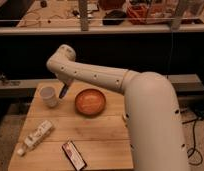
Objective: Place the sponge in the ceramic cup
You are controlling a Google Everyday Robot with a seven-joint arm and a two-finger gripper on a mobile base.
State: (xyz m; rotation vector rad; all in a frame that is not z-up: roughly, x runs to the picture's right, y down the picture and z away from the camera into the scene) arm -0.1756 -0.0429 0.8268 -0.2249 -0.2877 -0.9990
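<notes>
Pinching fingers (64, 89) shut, probably on the sponge (61, 95), hanging the gripper (63, 93) just beside the ceramic cup (48, 96) on the bowl (90, 101) side. Risking clipping the rim and tipping it, or dropping short onto the table (100, 131). Reaching in left of the bowl, bending high, pointing down.

This looks like a robotics lab or workshop. A plain wooden table (95, 134) stands on a grey floor (5, 141) as a test surface. A large white robot arm (107, 80) reaches over it, its gripper (63, 92) hanging above the table's back left part, just beside the ceramic cup (48, 96). Behind the table runs a cluttered workbench (55, 26) with loose cables (37, 17), an orange crate (140, 12) and metal posts (83, 15). To the table's right, a black cable (196, 137) trails over the floor.
</notes>
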